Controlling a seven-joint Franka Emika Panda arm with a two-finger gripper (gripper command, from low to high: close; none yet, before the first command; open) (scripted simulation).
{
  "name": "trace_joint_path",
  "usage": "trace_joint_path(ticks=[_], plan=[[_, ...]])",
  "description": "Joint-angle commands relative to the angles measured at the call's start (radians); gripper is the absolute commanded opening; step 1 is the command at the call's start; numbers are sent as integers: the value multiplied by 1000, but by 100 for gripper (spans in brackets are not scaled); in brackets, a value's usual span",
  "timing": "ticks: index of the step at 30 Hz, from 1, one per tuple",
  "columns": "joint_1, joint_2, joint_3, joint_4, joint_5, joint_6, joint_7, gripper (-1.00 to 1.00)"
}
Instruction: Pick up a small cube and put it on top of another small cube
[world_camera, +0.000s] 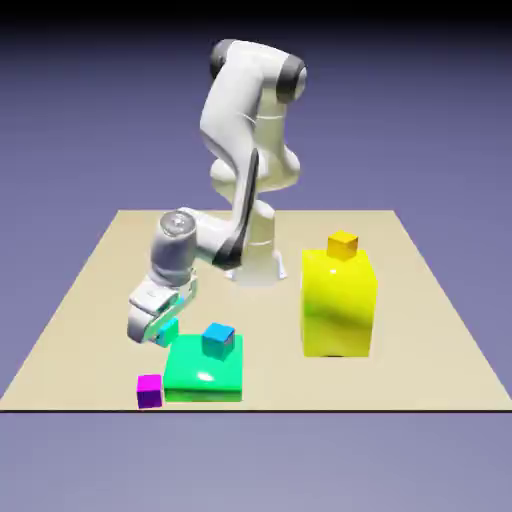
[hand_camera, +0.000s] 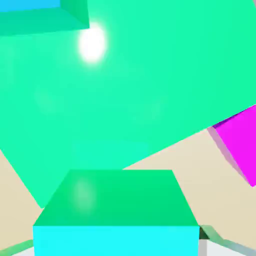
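One small cyan cube (world_camera: 167, 332) in the claw (hand_camera: 116, 246): fingers closed in on its sides, no slack showing, so grasp looks done. Cube sits near the green slab (world_camera: 204, 368), at the slab's corner on the exterior view's left; can't tell if it's off the tabletop (world_camera: 270, 330) or touching the slab. Step in hand, my call: grip just made, lift starting or due.

Target cube not certain: blue cube (world_camera: 218, 339) is on the slab, magenta cube (world_camera: 149, 391) is beside it, orange cube (world_camera: 342, 245) is on top of the yellow block (world_camera: 337, 305). Next move calls for a straight raise, enough to get over the slab and the chosen cube, then center above it, lower level, release. Risk: clipping the slab edge if it goes sideways too low.
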Motion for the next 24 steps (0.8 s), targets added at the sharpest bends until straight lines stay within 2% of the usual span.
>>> trace_joint_path(ticks=[1,8,12,17,18,24], plan=[[11,19,-10,25,31,-7,-43,-100],[89,153,-79,194,250,-63,-348,-100],[99,155,-90,195,339,-81,-425,-100],[-44,294,69,220,466,38,-505,-100],[-44,294,69,220,466,38,-505,100],[99,155,-90,195,339,-81,-425,100]])
